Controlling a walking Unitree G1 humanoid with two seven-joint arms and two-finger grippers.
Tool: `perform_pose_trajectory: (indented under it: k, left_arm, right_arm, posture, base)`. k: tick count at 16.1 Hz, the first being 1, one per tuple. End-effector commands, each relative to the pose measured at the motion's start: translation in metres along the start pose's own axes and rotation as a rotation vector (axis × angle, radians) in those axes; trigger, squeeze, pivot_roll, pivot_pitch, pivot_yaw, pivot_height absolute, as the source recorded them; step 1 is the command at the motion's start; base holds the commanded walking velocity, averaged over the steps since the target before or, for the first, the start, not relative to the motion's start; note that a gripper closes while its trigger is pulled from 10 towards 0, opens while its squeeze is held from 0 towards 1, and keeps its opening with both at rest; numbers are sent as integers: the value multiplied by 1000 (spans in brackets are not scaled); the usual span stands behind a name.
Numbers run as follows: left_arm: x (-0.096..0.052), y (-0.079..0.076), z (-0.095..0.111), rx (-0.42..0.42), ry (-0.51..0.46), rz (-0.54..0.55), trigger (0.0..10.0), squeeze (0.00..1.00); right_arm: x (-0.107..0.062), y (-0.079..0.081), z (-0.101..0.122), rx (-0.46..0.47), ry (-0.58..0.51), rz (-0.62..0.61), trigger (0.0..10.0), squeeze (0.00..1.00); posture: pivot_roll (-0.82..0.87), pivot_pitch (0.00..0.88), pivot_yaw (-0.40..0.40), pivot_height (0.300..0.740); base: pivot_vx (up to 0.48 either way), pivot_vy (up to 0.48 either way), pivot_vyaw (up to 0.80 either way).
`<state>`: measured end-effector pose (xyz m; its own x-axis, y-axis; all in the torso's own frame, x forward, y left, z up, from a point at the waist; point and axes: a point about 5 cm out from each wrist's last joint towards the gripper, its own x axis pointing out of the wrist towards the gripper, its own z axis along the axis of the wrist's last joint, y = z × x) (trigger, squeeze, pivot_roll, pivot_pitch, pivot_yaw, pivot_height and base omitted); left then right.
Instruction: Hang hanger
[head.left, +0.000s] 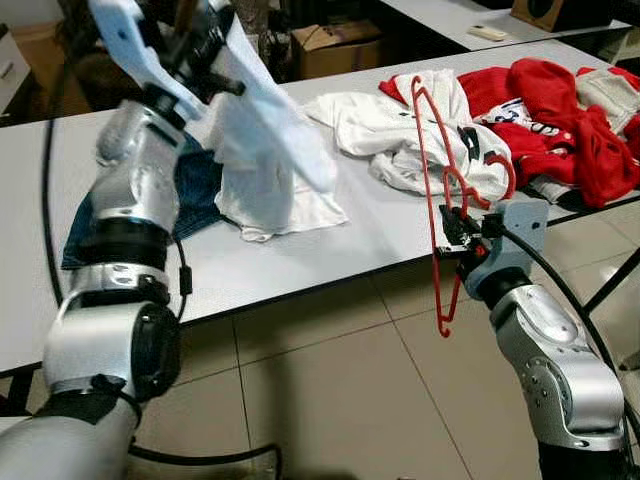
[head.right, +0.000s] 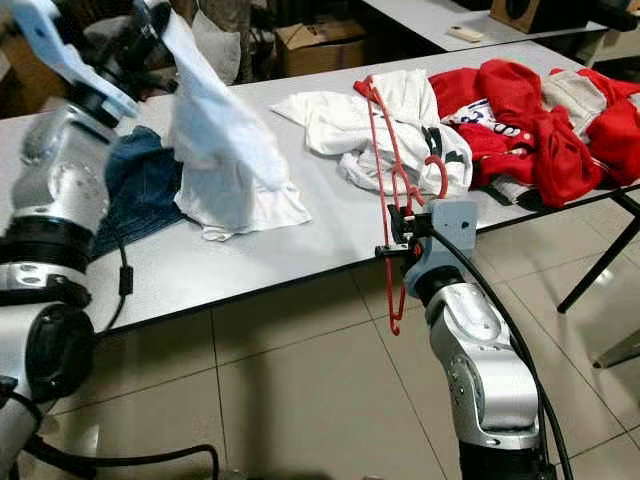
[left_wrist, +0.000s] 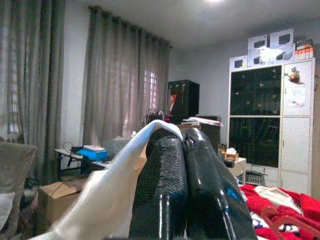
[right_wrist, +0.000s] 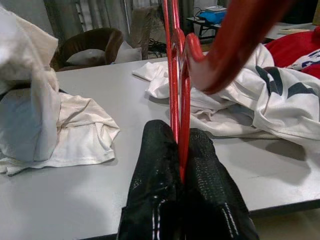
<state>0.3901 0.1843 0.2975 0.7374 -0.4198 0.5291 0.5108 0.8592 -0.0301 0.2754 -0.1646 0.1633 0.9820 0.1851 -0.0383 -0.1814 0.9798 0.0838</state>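
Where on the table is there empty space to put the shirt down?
The table is bare along its near edge, between the lifted white shirt and the red hanger. Its near left corner past the jeans is bare too. The far right is crowded with the white garment and red clothes.

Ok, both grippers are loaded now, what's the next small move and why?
Probably bring the red hanger in the right gripper toward the white shirt that the left gripper holds lifted off the table: they hang well apart.
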Motion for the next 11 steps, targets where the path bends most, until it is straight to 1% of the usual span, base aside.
perform_pose_trajectory:
  k: [1,3,4,5,6,7,8,9,10,11]
  left_arm:
    - [-3,0,-3,5,25,-11,0,0]
    - [-4,-3,-8,-20,40,-13,0,0]
    - [-6,1,-16,0,109,24,0,0]
    - [-9,6,-27,53,219,62,0,0]
    - [-15,7,-40,146,335,51,0,0]
    - [-20,6,-50,195,418,23,0,0]
    - [-10,4,-36,161,337,0,0,0]
    - [12,-2,10,93,96,-73,0,0]
    - [22,-10,43,15,-88,-160,0,0]
    - [26,-15,62,-39,-188,-215,0,0]
  right_arm:
    - [0,-2,0,6,-8,-16,10000,0]
    - [-1,-3,-1,10,-6,-28,10000,0]
    - [-2,-4,-3,5,12,-32,10000,0]
    - [-2,-5,-7,-8,37,-32,10000,0]
    - [-3,-4,-10,-13,53,-28,10000,0]
    - [-4,-4,-15,-27,82,-22,10000,0]
    - [-4,-5,-15,-31,83,-29,10000,0]
    - [-4,-9,-12,-23,60,-60,10000,0]
    - [-4,-11,-9,-14,41,-81,10000,0]
    - [-4,-13,-7,-7,28,-94,10000,0]
  posture:
    - [-143,0,75,740]
    - [-146,0,81,740]
    - [-146,0,81,740]
    - [-148,0,84,740]
    - [-147,0,84,740]
    - [-151,0,87,740]
    - [-151,0,86,740]
    - [-151,0,85,740]
    - [-150,0,86,740]
    - [-149,0,86,740]
  base:
    - [0,0,0]
    - [0,0,0]
    - [0,0,0]
    - [0,0,0]
    - [0,0,0]
    - [0,0,0]
    - [0,0,0]
    - [0,0,0]
    - [0,0,0]
    - [0,0,0]
